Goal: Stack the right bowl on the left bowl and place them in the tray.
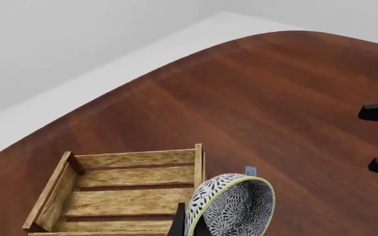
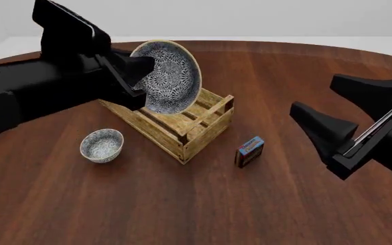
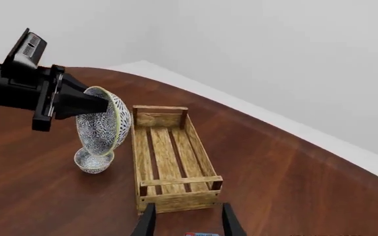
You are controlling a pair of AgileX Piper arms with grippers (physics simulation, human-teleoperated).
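Front view: left gripper (image 2: 141,71) grips a tilted bowl (image 2: 167,76) above tray (image 2: 203,133); right gripper (image 2: 349,115) wide over bare wooden bench (image 2: 182,204).

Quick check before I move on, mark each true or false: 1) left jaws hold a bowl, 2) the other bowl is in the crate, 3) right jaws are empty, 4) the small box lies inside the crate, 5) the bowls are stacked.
1) True: the left gripper is shut on a patterned white bowl with yellowish rim, lifted and tilted on edge.
2) False: the second patterned bowl sits on the brown wooden table, beside the light-wood slatted crate.
3) True: the right gripper is open, holding nothing.
4) False: the small blue-and-red box stands on the table outside the crate.
5) False: they are apart.
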